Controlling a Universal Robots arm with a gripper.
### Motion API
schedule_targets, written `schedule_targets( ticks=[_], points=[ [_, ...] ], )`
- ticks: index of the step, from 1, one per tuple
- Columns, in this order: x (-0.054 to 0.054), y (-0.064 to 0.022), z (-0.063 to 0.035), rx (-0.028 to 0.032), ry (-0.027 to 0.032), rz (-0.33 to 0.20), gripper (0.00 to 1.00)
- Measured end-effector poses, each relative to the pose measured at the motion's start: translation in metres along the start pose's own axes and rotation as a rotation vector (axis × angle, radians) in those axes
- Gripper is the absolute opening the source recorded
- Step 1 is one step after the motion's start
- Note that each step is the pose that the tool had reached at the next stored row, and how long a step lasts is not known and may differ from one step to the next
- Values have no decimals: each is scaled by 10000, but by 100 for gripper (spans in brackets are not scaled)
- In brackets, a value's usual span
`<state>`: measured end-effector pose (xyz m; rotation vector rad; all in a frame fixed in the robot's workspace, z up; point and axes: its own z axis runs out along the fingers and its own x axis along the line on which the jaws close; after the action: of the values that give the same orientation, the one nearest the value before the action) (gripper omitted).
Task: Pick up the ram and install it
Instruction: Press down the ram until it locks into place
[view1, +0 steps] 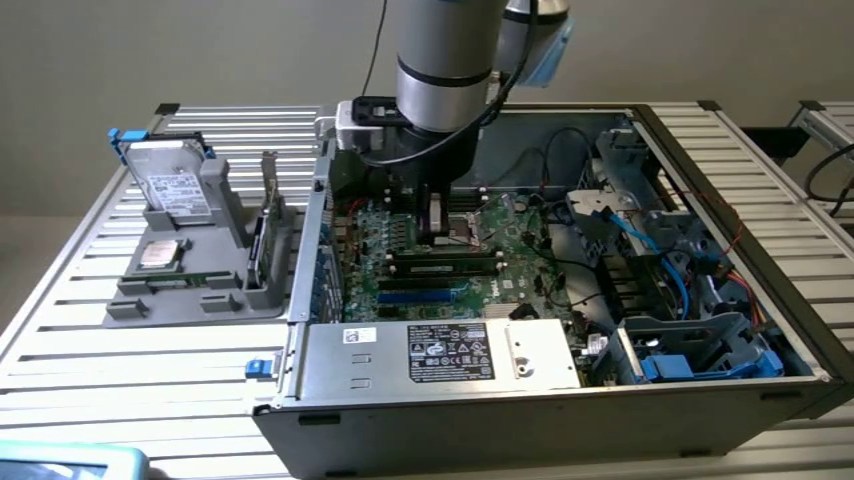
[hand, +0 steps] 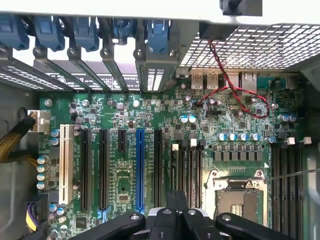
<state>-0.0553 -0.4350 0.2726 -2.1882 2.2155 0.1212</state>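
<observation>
One arm reaches down into the open computer case, and its gripper hangs just above the motherboard, beside the bare processor socket. The claw's fingers are pressed together with nothing between them, so the task's part is not in hand.

The ram, as far as I can judge, is the long narrow green strip lying flat in the near groove of the grey parts tray. That tray sits outside the case at the exterior view's left, well apart from the gripper. The groove likely holds the ram level so its long edges are free to pinch. The black memory slots run just beside the socket; whether one is filled I cannot tell.
</observation>
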Motion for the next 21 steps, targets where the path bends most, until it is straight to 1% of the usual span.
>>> schedule_targets(
  ticks=[7, 9, 11, 15, 21],
  points=[
    [-14, -5, -288, -108, 0, 22, 11],
    [-15, -2, -367, -128, -1, 94, 11],
    [-17, -1, -403, -123, -8, 244, 11],
    [-20, 0, -454, -93, -27, 662, 11],
    [-23, 1, -477, -33, -65, 1465, 11]
  ],
)
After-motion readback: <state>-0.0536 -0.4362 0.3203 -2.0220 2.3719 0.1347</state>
